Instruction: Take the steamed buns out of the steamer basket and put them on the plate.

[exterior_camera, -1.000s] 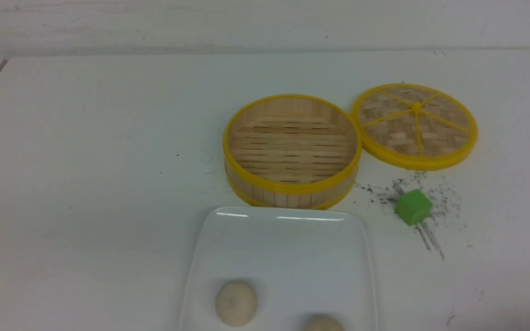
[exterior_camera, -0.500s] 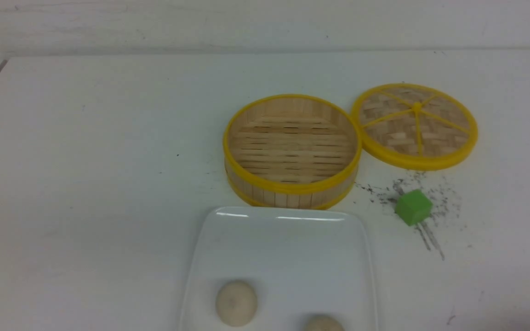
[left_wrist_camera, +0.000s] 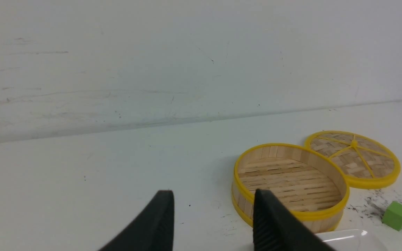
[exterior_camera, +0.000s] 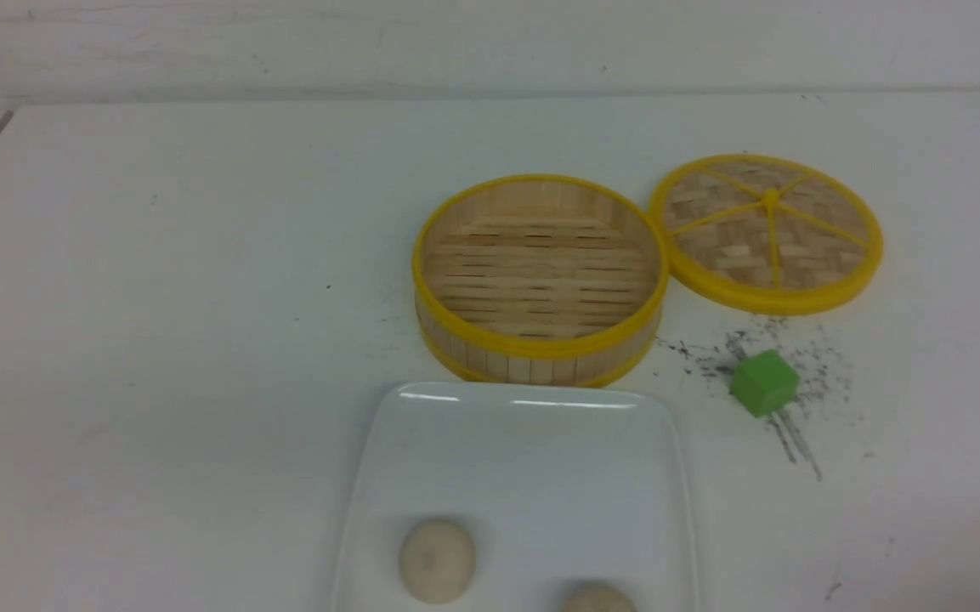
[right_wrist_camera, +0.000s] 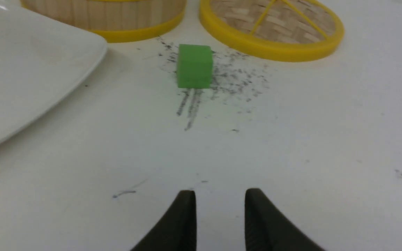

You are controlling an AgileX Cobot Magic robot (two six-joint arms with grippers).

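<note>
Find both steamed buns [exterior_camera: 437, 561] lying on the plate [exterior_camera: 523, 442], toward its near end, apart from each other, w/ the right-hand one cut off by the front cam's bottom edge. Check steamer basket [exterior_camera: 538, 348]: bare slats only, nothing left inside, standing just beyond plate's far rim. Judge transfer as done, so treat step in hand as pull-back and park, not another pick. Read L gripper [left_wrist_camera: 214, 193] from its wrist cam as spread wide, nothing btwn fingers, held above the table [exterior_camera: 158, 340] off to basket's left. Read R gripper [right_wrist_camera: 220, 191] as parted only narrowly, also holding nothing, low over table, short of the green cube [exterior_camera: 763, 382]. Can't see either arm in front view. To finish well: keep both claws clear of plate rim to avoid jolting buns, which look round, smooth, prob. quick to roll on glossy glaze. Raise R arm before swinging it, given the low pose, to avoid scraping table or nudging cube amid the dark smudges [right_wrist_camera: 235, 80]. Leave lid [exterior_camera: 768, 229] alone beside basket; rims touching or just apart, can't tell which. Skip re-gripping buns for neater spacing; no need per task.
</note>
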